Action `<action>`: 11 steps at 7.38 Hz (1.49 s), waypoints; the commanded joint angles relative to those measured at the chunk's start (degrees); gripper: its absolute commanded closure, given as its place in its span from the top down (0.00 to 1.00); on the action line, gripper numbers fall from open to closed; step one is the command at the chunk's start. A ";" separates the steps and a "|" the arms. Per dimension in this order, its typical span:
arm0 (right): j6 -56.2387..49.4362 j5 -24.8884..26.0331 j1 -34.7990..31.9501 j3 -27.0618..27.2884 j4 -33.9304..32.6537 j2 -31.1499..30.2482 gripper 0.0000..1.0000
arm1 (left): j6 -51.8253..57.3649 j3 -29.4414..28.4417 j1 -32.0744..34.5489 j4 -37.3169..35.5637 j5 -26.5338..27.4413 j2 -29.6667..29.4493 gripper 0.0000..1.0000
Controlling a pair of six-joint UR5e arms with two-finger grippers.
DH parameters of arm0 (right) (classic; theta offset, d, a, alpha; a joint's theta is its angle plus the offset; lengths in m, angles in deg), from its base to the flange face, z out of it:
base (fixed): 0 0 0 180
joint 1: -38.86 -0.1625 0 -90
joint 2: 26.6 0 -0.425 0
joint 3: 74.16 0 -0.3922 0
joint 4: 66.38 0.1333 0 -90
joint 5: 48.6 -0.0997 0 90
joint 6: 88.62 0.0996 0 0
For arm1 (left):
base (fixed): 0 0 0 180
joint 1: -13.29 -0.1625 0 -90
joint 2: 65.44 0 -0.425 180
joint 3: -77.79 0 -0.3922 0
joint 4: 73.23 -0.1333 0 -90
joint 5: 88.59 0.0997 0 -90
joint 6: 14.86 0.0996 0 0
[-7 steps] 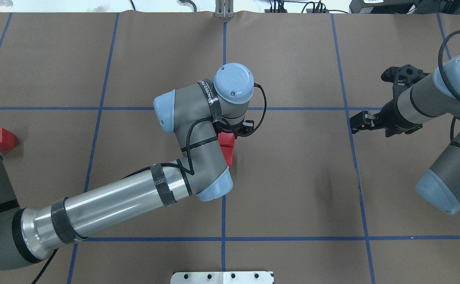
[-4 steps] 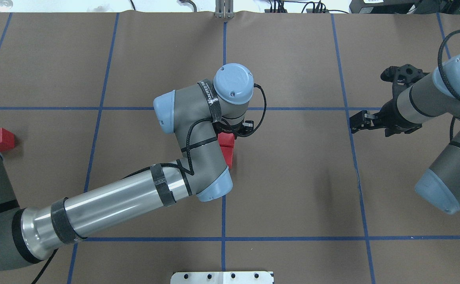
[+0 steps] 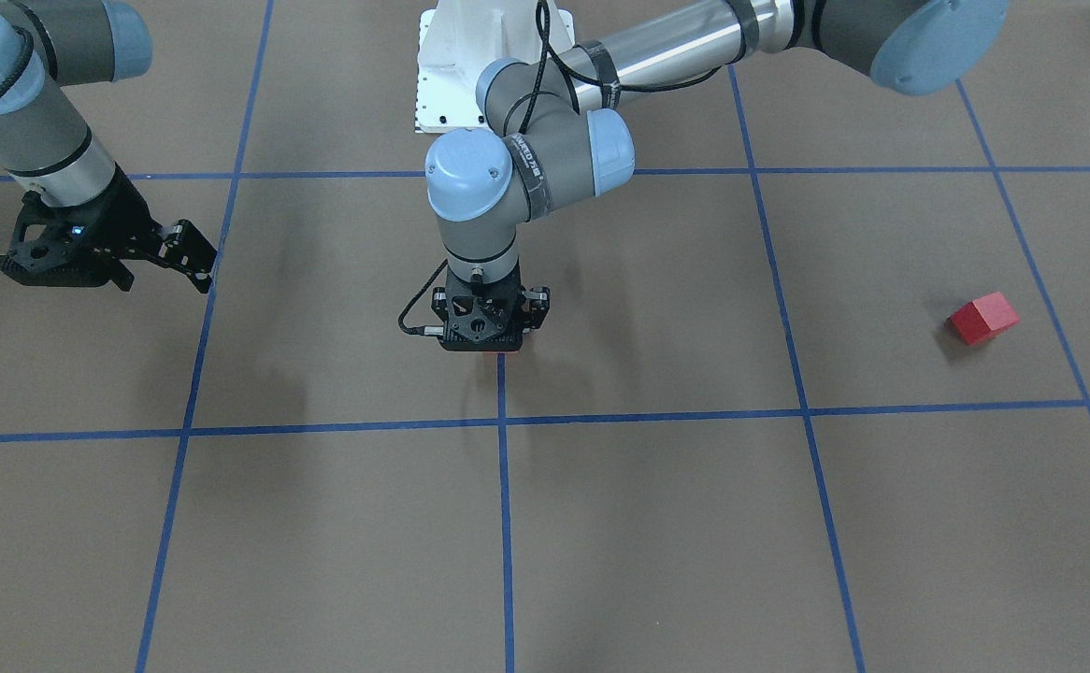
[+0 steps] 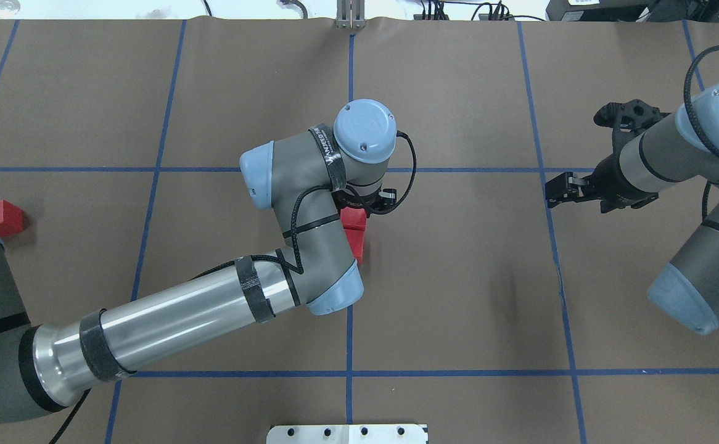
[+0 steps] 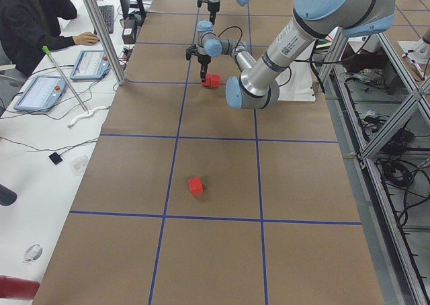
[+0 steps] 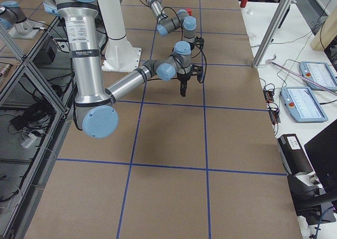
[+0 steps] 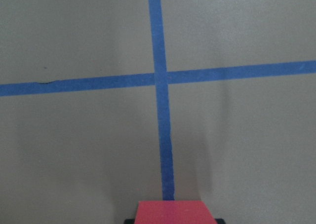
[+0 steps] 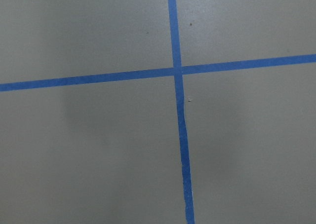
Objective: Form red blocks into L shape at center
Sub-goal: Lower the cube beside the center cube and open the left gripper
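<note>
Overhead exterior view showing left arm reaching to center, wrist hanging over two red blocks sitting on middle blue tape line. Left gripper pointing straight down; wrist camera showing dark finger tips pressing both sides of gripped red block, no gap showing. Second red block lying touching it, on robot's side. Third red block sitting well apart, far left. Right gripper hovering over bare floor at right; fingers apart or together, cannot tell.
</note>
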 commanded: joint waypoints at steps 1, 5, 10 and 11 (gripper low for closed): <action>0.01 -0.03 -0.01 0.05 0.00 0.01 1.00 | -0.08 0.06 -0.09 0.01 0.00 0.00 0.13; 0.01 -0.03 -0.01 0.22 0.00 0.18 1.00 | 0.00 1.47 -0.18 0.28 0.00 1.40 0.63; 0.01 -0.03 -0.01 0.49 0.00 0.27 1.00 | -0.44 5.15 0.08 0.01 -0.09 1.32 1.00; -0.08 -0.03 -0.01 0.49 0.00 0.27 1.00 | -0.35 8.82 0.70 -0.25 -0.17 3.06 1.00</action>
